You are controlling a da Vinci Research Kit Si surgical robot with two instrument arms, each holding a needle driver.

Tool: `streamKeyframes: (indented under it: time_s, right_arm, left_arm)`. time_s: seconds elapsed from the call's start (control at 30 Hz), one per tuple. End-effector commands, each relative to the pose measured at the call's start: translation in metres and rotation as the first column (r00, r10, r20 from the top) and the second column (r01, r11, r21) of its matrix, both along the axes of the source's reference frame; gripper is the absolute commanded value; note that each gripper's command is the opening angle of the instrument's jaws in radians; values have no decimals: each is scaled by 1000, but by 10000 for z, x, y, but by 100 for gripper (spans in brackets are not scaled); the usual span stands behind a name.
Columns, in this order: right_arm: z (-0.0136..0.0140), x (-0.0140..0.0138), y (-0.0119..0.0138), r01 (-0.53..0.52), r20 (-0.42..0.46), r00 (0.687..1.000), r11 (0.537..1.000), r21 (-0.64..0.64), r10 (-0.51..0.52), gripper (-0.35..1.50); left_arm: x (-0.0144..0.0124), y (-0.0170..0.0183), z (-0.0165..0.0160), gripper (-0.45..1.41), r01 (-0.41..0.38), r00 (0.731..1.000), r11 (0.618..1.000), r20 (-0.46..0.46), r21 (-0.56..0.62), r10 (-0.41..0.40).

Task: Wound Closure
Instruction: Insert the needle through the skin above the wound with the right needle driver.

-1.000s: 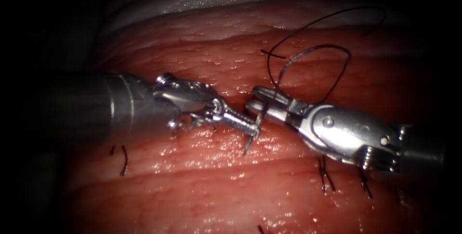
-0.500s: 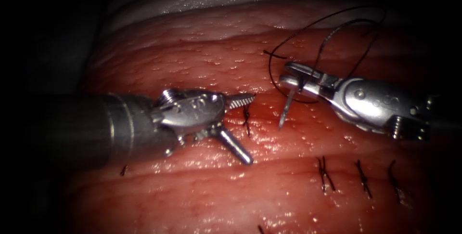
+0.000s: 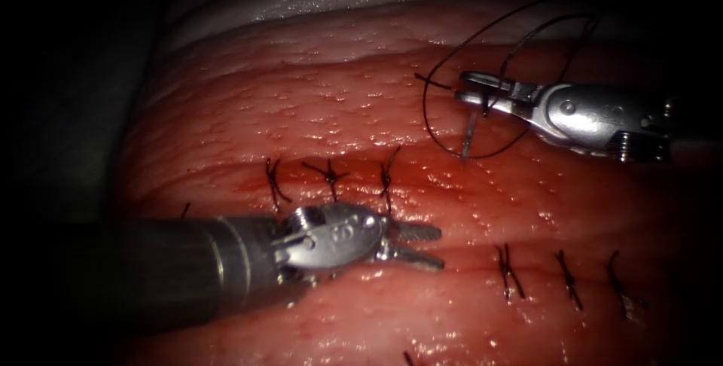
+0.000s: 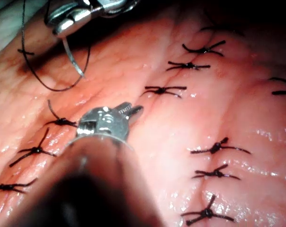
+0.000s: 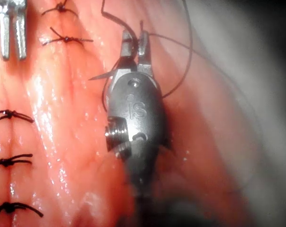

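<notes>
While our right tool [image 3: 471, 96] grips the needle [image 3: 468, 137] clear of the tissue [image 3: 316, 110] — left tool [image 3: 422, 245] open, empty — its thread [image 3: 429, 121] loops could snag the jaws.

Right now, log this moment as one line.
right tool: holds needle | needle: clear of tissue | thread: looped | left tool: open, holds nothing

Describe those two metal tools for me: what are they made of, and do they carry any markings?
Both look like shiny silver metal. The left tool has a dark round shaft, a rounded wrist with a screw head, and two slim ridged jaws. The right tool is alike; its wrist housing bears stamped letters and a round bolt.
</notes>
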State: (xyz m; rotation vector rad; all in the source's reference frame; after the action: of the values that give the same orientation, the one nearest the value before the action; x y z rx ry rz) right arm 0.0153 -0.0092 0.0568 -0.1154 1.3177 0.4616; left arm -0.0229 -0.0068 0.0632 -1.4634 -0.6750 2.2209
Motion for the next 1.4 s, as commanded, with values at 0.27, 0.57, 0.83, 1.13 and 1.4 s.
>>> streamKeyframes:
  time_s: [0.27, 0.57, 0.83, 1.13, 1.4]
  right_arm:
    - [4, 18, -3, -3, -14, 1000, 999, -39, 3, -35]
    - [17, 26, -8, -18, -16, 1000, 996, -82, 17, -35]
    - [22, 31, -9, -38, -19, 999, 991, -126, 36, -35]
    - [23, 36, -7, -66, -31, 998, 987, -149, 62, -35]
    - [28, 44, -7, -69, -29, 997, 984, -165, 65, -35]
  left_arm:
    - [-16, 3, 41, -42, 63, 994, 997, -93, -32, -66]
    - [-9, -10, 60, -28, 48, 984, 998, -168, -39, -54]
    - [0, -18, 49, -22, 52, 982, 998, -180, -37, -58]
    - [-2, -25, 48, -16, 60, 979, 997, -192, -43, -67]
    - [-1, -26, 48, -16, 59, 979, 997, -191, -43, -66]
